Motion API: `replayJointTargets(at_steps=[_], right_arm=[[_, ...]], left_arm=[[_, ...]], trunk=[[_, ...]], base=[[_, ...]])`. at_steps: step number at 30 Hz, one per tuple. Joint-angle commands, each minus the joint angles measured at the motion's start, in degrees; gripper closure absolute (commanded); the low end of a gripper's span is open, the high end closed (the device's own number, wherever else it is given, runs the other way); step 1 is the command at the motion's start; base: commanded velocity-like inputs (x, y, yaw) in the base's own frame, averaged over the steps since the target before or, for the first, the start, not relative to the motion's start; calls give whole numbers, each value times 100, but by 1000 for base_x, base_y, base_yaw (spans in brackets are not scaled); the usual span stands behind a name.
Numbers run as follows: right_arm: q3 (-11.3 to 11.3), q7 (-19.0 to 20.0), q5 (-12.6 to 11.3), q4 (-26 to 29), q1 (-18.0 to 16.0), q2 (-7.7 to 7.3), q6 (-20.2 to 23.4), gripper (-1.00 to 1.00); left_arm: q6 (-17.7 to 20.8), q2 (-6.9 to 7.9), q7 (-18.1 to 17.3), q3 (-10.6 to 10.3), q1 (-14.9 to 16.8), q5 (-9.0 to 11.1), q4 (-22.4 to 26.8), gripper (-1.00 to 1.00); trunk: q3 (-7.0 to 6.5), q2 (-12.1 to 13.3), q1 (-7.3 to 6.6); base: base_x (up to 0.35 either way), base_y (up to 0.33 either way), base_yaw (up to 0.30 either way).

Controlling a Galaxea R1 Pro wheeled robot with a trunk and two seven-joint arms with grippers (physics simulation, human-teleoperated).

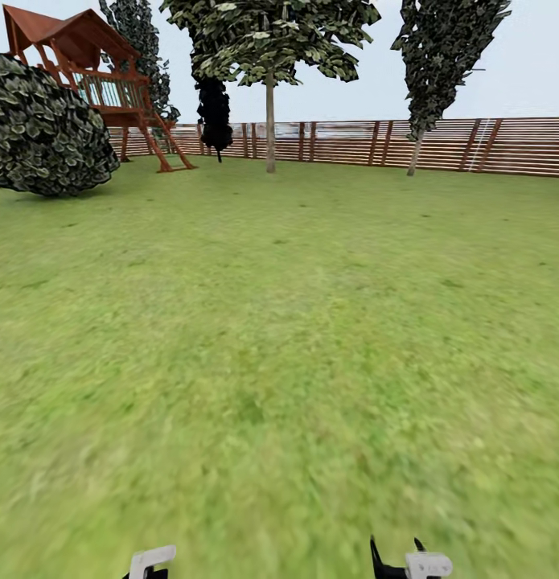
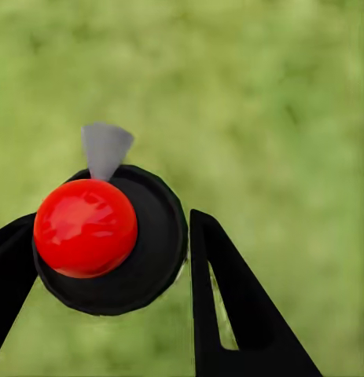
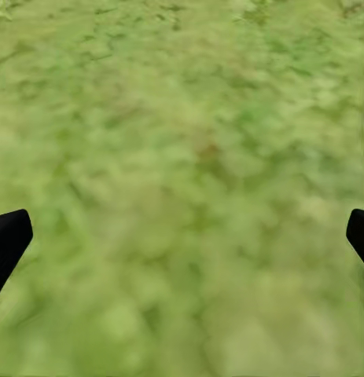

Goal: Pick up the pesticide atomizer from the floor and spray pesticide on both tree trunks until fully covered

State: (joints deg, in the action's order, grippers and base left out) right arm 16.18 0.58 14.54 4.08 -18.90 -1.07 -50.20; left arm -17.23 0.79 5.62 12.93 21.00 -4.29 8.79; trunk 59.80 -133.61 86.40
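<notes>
Atomizer in hand, trees not yet sprayed

Left claw [image 2: 103,267] is gripping the pesticide atomizer [image 2: 111,239], black body between the fingers, red cap facing the wrist camera, over the lawn [image 1: 279,322]. Right claw [image 3: 182,236] is hanging spread wide, carrying nothing. Two trees [image 1: 270,121] are standing well ahead by the fence [image 1: 343,143]; spraying is wholly left

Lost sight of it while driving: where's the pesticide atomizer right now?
In the left wrist view, the pesticide atomizer sits between the left gripper fingers, red cap toward the camera, over grass.
</notes>
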Motion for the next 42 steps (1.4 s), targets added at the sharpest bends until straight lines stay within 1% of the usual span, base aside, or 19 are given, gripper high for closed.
replayJointTargets(at_steps=[1, 3, 6, 9, 42], right_arm=[[1, 6, -1, 0, 35, -5, -235, -100], [6, 7, -8, -2, 61, 1, -400, -100], [8, -2, -5, -51, 69, 1, -445, -100], [-1, 1, -4, -258, 122, 9, -447, -100], [-1, 3, -4, -267, 149, 10, -447, -100]], left_arm=[[0, 0, 2, -1, 0, -2, 0, 100], [0, -1, 6, -1, 0, -2, 0, 100], [0, 0, 5, -1, 0, -2, 0, 100], [0, 0, 3, -1, 0, -2, 0, 100], [0, -9, 5, -1, 0, -8, 0, 100]], trunk=[[0, 0, 0], [0, 0, 0], [0, 0, 0], [0, 0, 0], [0, 0, 0]], base=[[338, 0, 0], [338, 0, 0], [338, 0, 0], [338, 0, 0], [338, 0, 0]])
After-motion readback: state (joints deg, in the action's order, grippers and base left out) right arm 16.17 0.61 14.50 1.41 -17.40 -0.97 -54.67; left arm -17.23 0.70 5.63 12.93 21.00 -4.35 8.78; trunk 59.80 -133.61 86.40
